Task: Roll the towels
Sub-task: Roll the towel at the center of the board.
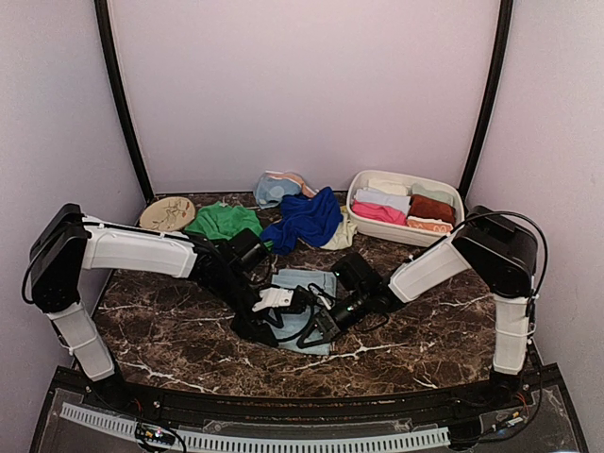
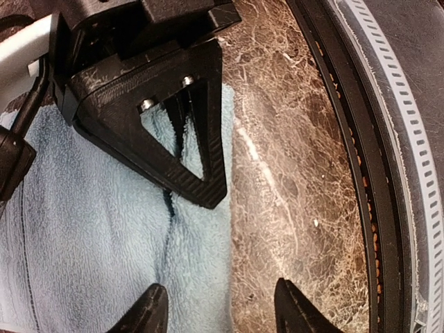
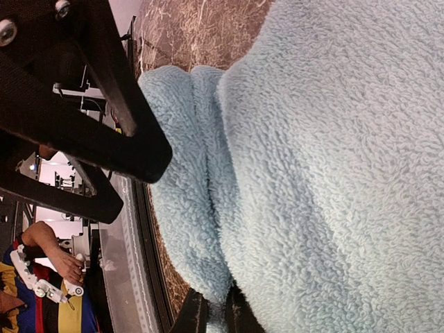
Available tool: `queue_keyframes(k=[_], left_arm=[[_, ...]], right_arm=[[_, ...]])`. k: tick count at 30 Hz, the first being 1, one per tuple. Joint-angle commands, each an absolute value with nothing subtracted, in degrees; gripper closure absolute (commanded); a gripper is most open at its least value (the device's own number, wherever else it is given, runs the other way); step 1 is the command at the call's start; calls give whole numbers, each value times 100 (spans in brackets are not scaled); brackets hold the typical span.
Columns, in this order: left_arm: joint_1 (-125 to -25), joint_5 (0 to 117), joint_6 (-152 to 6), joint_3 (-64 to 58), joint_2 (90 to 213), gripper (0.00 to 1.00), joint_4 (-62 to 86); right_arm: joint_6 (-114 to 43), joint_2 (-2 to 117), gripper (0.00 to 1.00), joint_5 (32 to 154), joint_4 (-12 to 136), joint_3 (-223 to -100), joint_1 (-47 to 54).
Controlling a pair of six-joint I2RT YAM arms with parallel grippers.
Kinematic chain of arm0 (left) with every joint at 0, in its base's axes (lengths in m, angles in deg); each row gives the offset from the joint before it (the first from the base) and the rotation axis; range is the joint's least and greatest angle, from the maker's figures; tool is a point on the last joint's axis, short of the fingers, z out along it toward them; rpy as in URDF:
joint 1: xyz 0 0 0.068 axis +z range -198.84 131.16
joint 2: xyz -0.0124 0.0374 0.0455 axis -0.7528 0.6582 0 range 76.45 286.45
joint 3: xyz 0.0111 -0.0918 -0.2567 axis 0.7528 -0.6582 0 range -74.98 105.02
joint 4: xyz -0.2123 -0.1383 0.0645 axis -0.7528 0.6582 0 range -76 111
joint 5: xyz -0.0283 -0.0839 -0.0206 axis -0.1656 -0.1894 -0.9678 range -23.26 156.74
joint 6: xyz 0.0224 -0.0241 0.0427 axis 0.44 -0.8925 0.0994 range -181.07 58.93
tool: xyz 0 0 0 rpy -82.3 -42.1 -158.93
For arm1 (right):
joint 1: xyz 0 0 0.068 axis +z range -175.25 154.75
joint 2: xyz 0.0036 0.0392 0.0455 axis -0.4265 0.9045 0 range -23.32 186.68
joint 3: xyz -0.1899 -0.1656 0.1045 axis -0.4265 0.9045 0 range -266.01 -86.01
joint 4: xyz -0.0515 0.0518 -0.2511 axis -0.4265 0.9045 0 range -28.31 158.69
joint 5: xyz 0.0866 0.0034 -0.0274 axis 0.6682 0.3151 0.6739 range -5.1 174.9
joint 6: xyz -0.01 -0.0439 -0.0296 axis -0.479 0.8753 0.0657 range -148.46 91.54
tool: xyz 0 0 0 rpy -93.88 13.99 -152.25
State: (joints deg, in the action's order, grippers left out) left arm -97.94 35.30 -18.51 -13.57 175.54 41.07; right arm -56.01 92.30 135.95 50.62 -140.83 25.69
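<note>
A light blue towel (image 1: pixel 309 283) lies flat in the middle of the marble table, with both grippers at its near end. My right gripper (image 3: pixel 216 318) is shut on a pinched fold of the towel (image 3: pixel 326 173) at its near edge. In the left wrist view the same right gripper (image 2: pixel 187 149) presses into a crease of the towel (image 2: pixel 90 229). My left gripper (image 2: pixel 220 316) is open and straddles the towel's side edge, one fingertip (image 2: pixel 149 312) over the cloth and the other over bare marble. From above, the left gripper (image 1: pixel 279 332) and right gripper (image 1: pixel 310 336) nearly touch.
Behind the work area lie a royal blue towel (image 1: pixel 304 219), a green towel (image 1: pixel 225 222) and a pale blue one (image 1: pixel 274 189). A tan patterned disc (image 1: pixel 167 213) sits at the back left. The white basin (image 1: pixel 401 233) at the back right holds rolled towels. The table's black front rail (image 2: pixel 361 173) is close by.
</note>
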Motion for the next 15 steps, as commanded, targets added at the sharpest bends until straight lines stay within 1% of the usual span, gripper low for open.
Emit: queue_keyframes(k=[1,7,12,14,15], left_arm=[[-9860,3407,-1903,-1474,17456,47,4180],[-9858,3759,-1983,-1705,17751,54,3865],[-9858,3953,-2105,-1746,17920,71,3685],[-9858,3956,-2127,-1742,17960,80,3672],[-9858,3958,-2158,-1727,17986,88,3672]], right_arm=[[-5665,9490,100,13218,5711,-13842,2547],[-5711,9463,100,13239,5641,-13793,2542],[-5752,9447,100,13254,5593,-13761,2538],[-5756,9437,100,13251,5580,-13752,2538],[-5772,9429,100,13246,5567,-13752,2542]])
